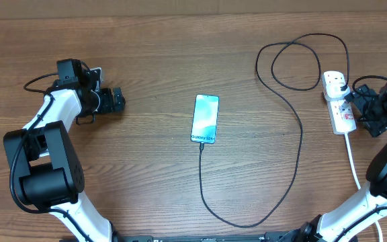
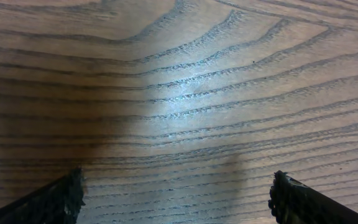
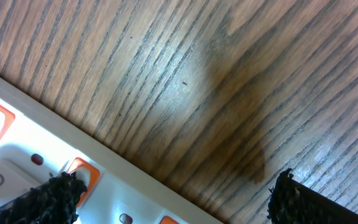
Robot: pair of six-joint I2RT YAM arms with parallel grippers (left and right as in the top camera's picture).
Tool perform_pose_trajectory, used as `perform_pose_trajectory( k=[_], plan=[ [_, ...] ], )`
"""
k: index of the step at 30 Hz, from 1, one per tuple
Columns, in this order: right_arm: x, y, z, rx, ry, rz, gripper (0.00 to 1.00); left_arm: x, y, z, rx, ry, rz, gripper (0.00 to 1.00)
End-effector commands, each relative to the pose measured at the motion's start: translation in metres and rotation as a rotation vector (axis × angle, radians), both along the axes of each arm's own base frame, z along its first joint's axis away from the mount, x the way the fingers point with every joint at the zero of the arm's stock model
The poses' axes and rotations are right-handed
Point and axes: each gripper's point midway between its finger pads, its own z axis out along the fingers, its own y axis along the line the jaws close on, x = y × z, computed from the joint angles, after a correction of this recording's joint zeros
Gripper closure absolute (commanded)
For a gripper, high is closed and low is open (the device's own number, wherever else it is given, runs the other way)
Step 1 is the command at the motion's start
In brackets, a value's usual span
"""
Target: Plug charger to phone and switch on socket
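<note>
Charger (image 1: 301, 151) joins phone (image 1: 205, 118), apparently sits in socket (image 1: 339, 104).

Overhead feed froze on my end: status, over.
Left end effector open, idle. Right end effector open at socket edge. Charger tip at phone. Nothing blocking.

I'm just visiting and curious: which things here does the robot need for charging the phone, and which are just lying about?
Needed for the job: phone; black charger cable; white power strip.

Just lying about: nothing loose that I can see.
</note>
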Motion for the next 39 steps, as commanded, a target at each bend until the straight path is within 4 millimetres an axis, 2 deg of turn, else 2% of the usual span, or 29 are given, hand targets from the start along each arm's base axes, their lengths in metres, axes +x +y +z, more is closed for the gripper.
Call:
perform_pose_trajectory(
  k=[1, 9, 30, 34, 39],
  plan=[
    [-0.002, 0.021, -0.013, 0.033, 0.037, 0.074, 0.0, 0.003, 0.003, 0.01, 0.006, -0.023, 0.016, 0.01],
    [0.001, 0.019, -0.013, 0.022, 0.023, 0.074, 0.0, 0.003, 0.002, 0.01, 0.006, -0.022, 0.015, 0.0],
    [-0.014, 0.025, -0.013, 0.053, 0.082, 0.096, 0.0, 0.003, 0.003, 0.01, 0.006, -0.022, 0.016, 0.0],
    [-0.017, 0.013, 0.011, 0.028, 0.045, 0.069, 0.06, 0.003, 0.003, 0.01, 0.006, -0.022, 0.015, 0.0],
    [-0.015, 0.011, 0.057, -0.025, -0.045, 0.095, 0.02, 0.003, 0.003, 0.01, 0.006, -0.022, 0.016, 0.0]
  ],
)
